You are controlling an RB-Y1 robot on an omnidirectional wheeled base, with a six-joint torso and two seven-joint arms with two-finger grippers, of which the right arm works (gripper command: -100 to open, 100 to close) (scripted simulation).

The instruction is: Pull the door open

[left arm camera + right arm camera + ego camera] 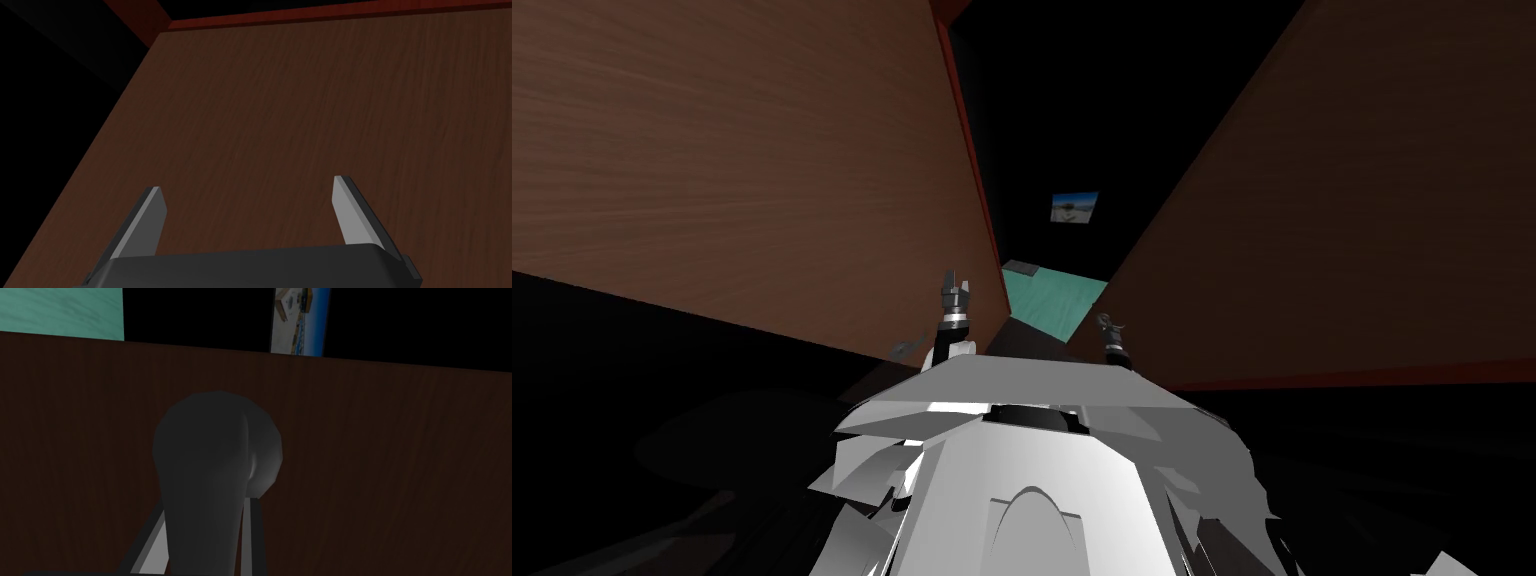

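A brown wood door (1312,220) slants along my right side, its free edge bordering a gap ahead. In the right wrist view a dark grey rounded handle (215,453) stands out from the door face (400,463). My right gripper (205,508) is shut on it, one finger (150,538) pressing each side. In the head view the right gripper (1109,322) sits at the door's near edge. My left gripper (955,280) is raised beside a brown wood panel (762,150). Its fingers stand open (246,183), empty, facing that panel (300,125).
A red frame strip (967,130) edges the left panel along the gap. Through the gap lie a black area, a teal floor patch (1052,300) and a small picture (1074,207). A small grey fitting (907,347) sits low on the left panel.
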